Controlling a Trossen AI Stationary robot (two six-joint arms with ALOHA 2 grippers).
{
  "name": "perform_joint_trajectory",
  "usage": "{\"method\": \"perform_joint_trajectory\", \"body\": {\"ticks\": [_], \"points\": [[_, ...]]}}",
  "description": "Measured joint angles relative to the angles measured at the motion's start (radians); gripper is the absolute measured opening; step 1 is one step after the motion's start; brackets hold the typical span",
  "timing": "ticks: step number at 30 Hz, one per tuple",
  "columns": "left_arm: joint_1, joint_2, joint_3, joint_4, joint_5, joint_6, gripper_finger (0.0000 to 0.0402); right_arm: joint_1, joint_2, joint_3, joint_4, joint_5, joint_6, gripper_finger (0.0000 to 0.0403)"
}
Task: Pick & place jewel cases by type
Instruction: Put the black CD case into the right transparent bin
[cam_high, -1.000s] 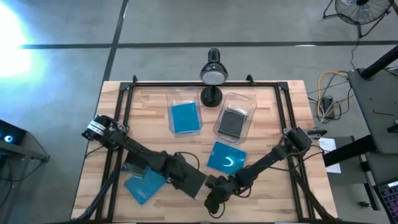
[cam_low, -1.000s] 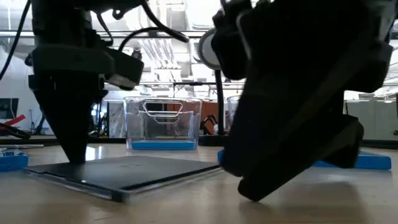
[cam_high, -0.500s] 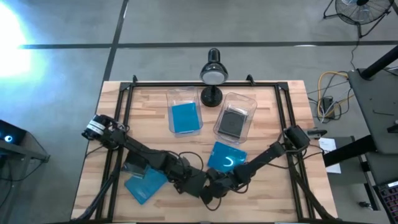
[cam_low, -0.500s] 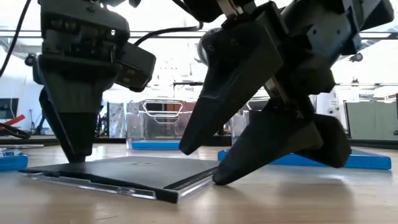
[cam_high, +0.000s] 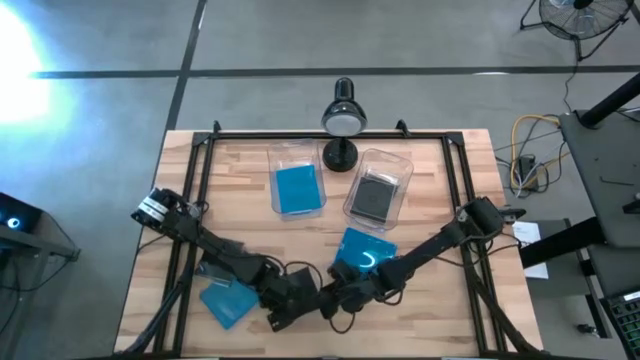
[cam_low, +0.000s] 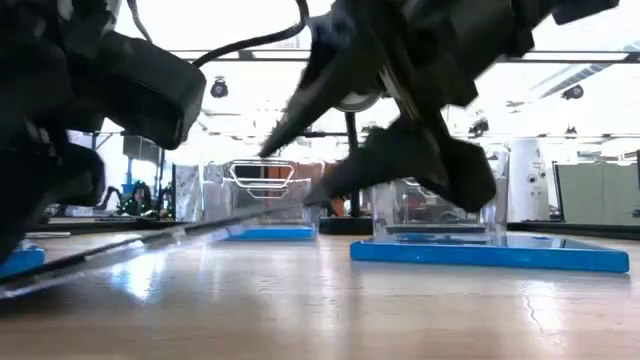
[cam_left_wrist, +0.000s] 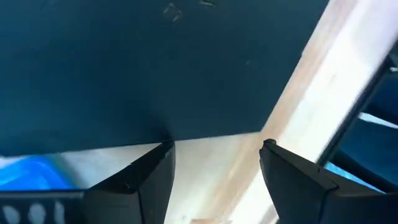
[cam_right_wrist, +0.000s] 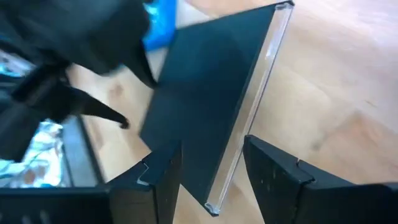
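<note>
A dark jewel case (cam_low: 190, 238) sits near the table's front middle, tilted: its left edge is low by my left gripper, its right edge (cam_low: 296, 210) is raised. My left gripper (cam_high: 283, 308) is open at the case's low edge (cam_left_wrist: 155, 62). My right gripper (cam_high: 336, 294) is open, and a corner of the case (cam_right_wrist: 205, 93) reaches between its fingers. One blue case (cam_high: 228, 300) lies flat by the near left edge. Another blue case (cam_high: 362, 255) lies flat just beyond my right gripper. My left gripper (cam_left_wrist: 216, 148) stands open at the dark case's low edge (cam_left_wrist: 186, 135), with one fingertip (cam_left_wrist: 163, 150) right at that edge; whether it touches, I cannot tell. My right gripper (cam_right_wrist: 212, 144) comes slanting from the table's right. Its lower finger (cam_low: 335, 192) meets the raised right edge (cam_low: 300, 208), and the clear-spined corner (cam_right_wrist: 217, 196) lies between the open fingers. The case is tilted, left edge down.
Two clear bins stand at the far middle: the left bin (cam_high: 297, 158) holds a blue case, the right bin (cam_high: 388, 165) a dark one. A black desk lamp (cam_high: 342, 118) stands behind them. Black rails edge the table. Bare wood shows at the near right.
My right gripper has moved up and toward the table's far side. The dark case lay flat and now tilts: its right edge has risen, its left edge stayed low. My left gripper has shifted a little toward the table's near edge.
</note>
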Motion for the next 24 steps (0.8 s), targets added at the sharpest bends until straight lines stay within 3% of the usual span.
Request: {"method": "perform_joint_trajectory", "body": {"ticks": [12,16,24], "points": [[-0.019,0.003,-0.008,0.058,-0.025,-0.052,0.0213,0.003,-0.018,0.044,0.103,-0.038,-0.105,0.0164],[-0.016,0.003,-0.010,0.094,-0.098,-0.046,0.0213,0.003,-0.012,0.059,0.097,-0.133,-0.094,0.0164],[-0.022,0.002,-0.010,0.130,-0.169,-0.057,0.0213,0.004,-0.012,0.070,0.090,-0.144,-0.042,0.0164]]}}
